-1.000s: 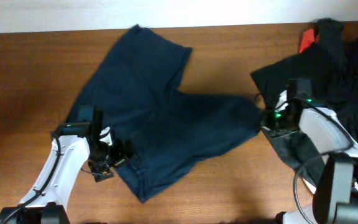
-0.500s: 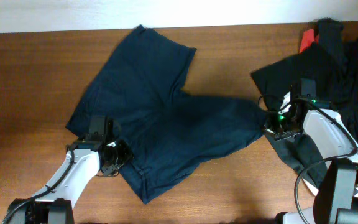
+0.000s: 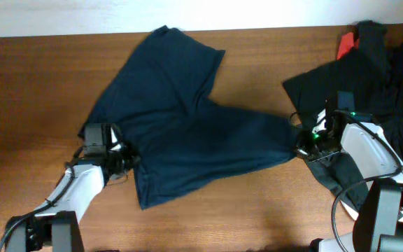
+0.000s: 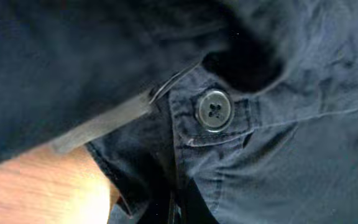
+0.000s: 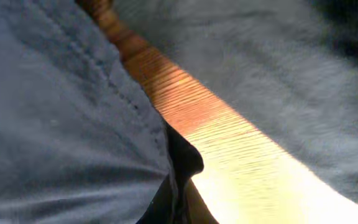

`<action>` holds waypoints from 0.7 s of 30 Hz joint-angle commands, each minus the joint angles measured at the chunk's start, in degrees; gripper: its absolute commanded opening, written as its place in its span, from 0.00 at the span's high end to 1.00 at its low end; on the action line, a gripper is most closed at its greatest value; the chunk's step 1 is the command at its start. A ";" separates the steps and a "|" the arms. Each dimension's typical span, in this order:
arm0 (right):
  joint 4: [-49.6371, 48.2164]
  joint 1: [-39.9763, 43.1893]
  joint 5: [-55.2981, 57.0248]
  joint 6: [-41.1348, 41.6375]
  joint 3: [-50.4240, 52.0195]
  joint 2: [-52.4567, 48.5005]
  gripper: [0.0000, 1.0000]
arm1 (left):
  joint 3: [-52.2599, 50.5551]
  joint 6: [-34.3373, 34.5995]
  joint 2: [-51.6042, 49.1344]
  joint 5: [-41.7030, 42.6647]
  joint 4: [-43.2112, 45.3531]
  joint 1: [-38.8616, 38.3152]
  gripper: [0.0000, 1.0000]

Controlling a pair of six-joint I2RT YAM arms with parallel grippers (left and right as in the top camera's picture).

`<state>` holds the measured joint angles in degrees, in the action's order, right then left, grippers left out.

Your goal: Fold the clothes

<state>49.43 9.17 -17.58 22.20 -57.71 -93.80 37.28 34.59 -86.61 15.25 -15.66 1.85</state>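
Brown wooden table (image 3: 26, 84) carries the navy shorts (image 3: 187, 133), spread across its middle with one leg reaching toward the far edge. A heap of black garments (image 3: 359, 77) lies just right of the shorts. The left gripper (image 3: 123, 159) is clamped on the shorts' near-left waistband edge. The right gripper (image 3: 301, 145) pinches their right tip. A small red cloth (image 3: 345, 46) shows well to the shorts' far right. The waistband button (image 4: 214, 110) shows small near the middle of the left wrist view.

We have bare table (image 3: 26, 91) free at the left and along the front middle. The shorts (image 3: 187, 133) cover the centre, and a heap of black clothes (image 3: 376, 84) blocks the right end, a red cloth (image 3: 345, 46) behind it.
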 commanded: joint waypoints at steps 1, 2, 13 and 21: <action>-0.72 -1.42 -6.19 4.46 -0.92 0.48 0.96 | 8.63 -7.98 -1.33 -2.47 0.39 5.62 0.99; -0.83 -3.41 -7.21 5.88 -0.92 0.48 0.96 | 10.84 -9.46 -2.08 -2.64 0.17 6.19 0.99; -11.87 -20.41 6.34 8.04 -0.90 0.44 0.96 | 16.28 -11.93 -6.27 8.59 -44.70 12.07 0.01; -11.43 -20.39 7.78 8.04 -0.90 0.44 0.96 | 5.22 20.96 -6.27 6.29 -31.01 6.16 0.01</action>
<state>37.87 -10.94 -11.18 30.81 -57.89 -93.82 45.95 44.31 -92.75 22.22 -50.59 9.85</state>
